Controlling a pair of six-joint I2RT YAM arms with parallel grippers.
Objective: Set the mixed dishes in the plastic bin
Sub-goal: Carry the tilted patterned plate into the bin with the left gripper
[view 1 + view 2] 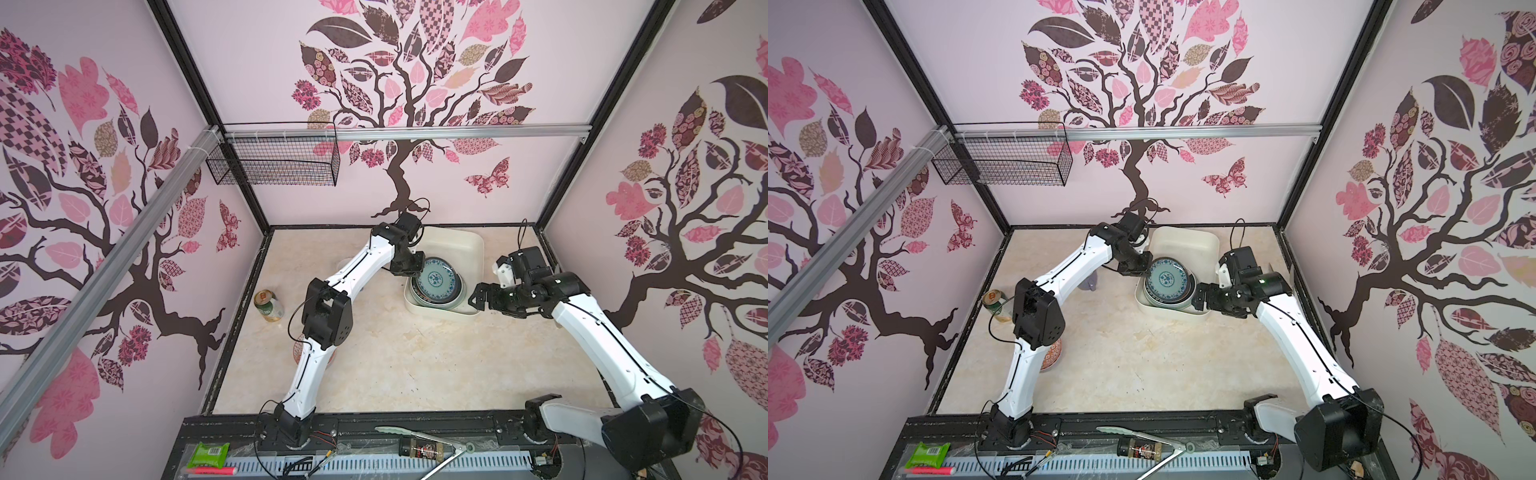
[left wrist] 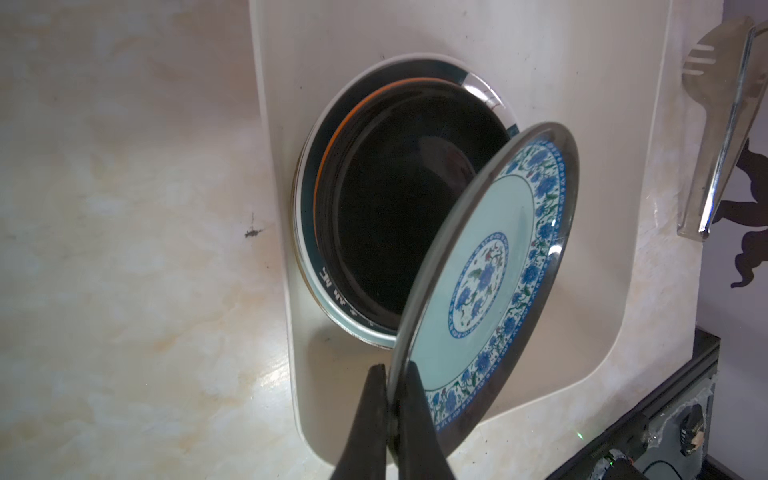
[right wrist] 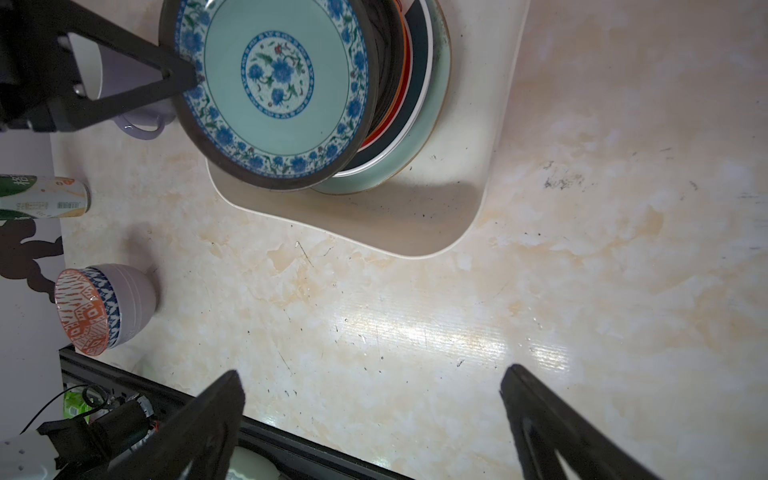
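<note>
Mint-green flowered plate (image 2: 486,266): clamping rim in left end effector (image 2: 394,370), holding tilted over black plate (image 2: 395,208) in plastic bin (image 2: 457,37); hovering right end effector (image 3: 374,372) wide open, empty.

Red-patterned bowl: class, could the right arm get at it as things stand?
Probably not easily. The right gripper is open and empty, and bare table lies between, but the red-patterned bowl sits far across, partly under the left arm, which overhangs it in both top views.

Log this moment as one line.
left gripper: shut on flowered plate rim, tilted over plate stack in bin | right gripper: open, empty | bowl, mug: on table
</note>
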